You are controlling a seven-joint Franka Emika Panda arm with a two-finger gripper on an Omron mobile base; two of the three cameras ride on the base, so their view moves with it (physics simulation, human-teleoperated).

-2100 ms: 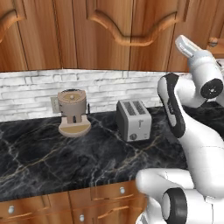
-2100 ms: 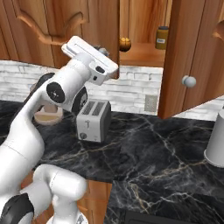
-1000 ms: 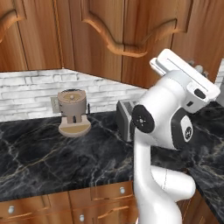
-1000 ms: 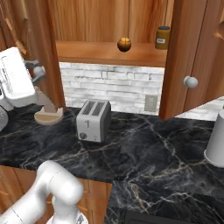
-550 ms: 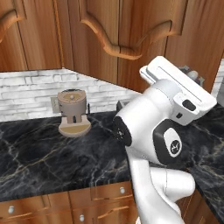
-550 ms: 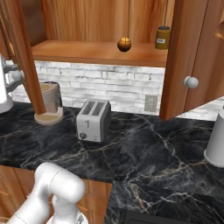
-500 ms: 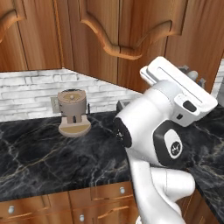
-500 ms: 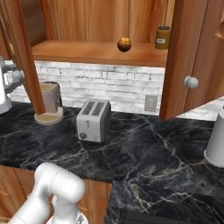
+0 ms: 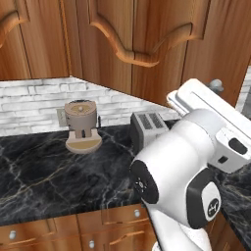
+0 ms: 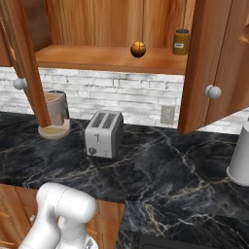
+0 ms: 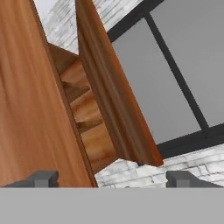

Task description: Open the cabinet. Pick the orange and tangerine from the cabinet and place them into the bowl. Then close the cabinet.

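Since a second ago, the arm has been swung further toward 3 o'clock in the left base view, where its large white joint now covers the lower right, and it has dropped to the bottom left corner of the right base view. The tool (image 11: 109,178) is seen in the hand view with its two dark tips set wide apart and nothing between them; a moment earlier they were on either side of a door knob.

The cabinet (image 10: 112,58) stands open in the right base view, as it did before. Its two reddish-brown doors are swung outward, one at 9 o'clock and one (image 10: 206,63) at 3 o'clock, each with a small round silver knob (image 10: 212,91). On the cabinet's shelf a small round orange fruit (image 10: 138,48) sits at 12 o'clock, with a dark jar (image 10: 181,42) well apart from it at 1 o'clock.

On the black marble counter (image 10: 160,165) a silver toaster (image 10: 104,133) stands below the shelf, and a brown coffee grinder (image 10: 54,115) is placed at 9 o'clock. A pale cylinder (image 10: 239,155) stands at the right edge.

In the hand view, wooden door edges are seen close up against a grey window.
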